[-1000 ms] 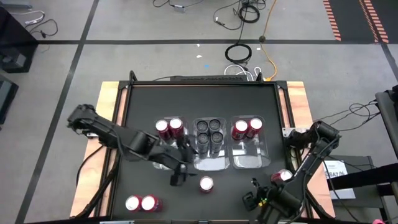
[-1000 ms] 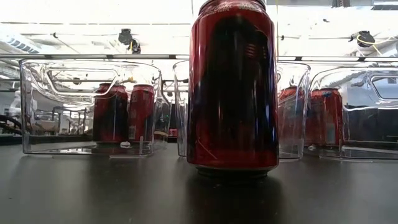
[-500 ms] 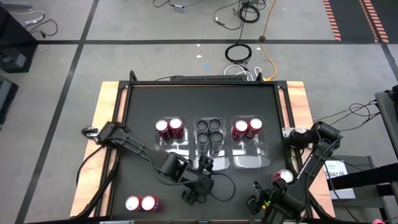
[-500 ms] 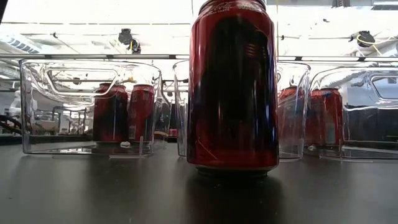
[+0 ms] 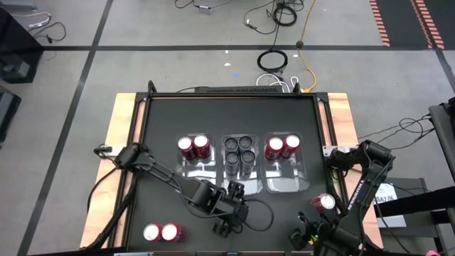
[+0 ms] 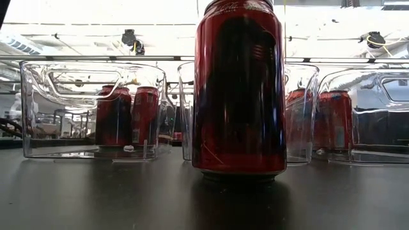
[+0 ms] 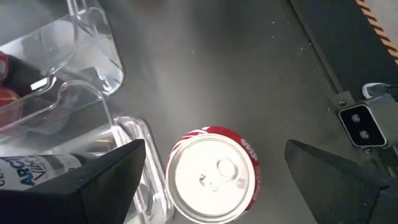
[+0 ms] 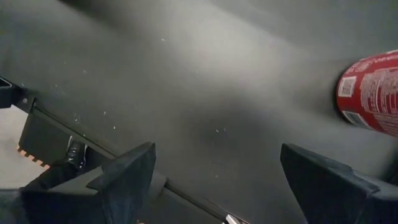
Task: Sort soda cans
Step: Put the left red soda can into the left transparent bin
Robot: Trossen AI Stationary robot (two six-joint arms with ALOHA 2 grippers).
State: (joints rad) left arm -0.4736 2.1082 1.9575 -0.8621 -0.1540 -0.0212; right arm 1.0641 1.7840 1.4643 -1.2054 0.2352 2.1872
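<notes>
A red soda can stands upright on the black table near its middle; its silver top shows in the left wrist view. My left gripper hovers open over it, hiding it from the high view, with a finger out on either side and touching nothing. My right gripper is open near the table's near edge, close to another standing red can. Two red cans stand at the near left.
Three clear bins stand in a row: the left bin holds two red cans, the middle bin several dark cans, the right bin two red cans. Bare table lies beyond the bins.
My left arm has swung from beside the left bin toward the table's near edge and right, coming over the lone red can at the middle, which now hides beneath the gripper in the high view. My right gripper has drawn slightly toward the near edge. The cans have stayed put.
</notes>
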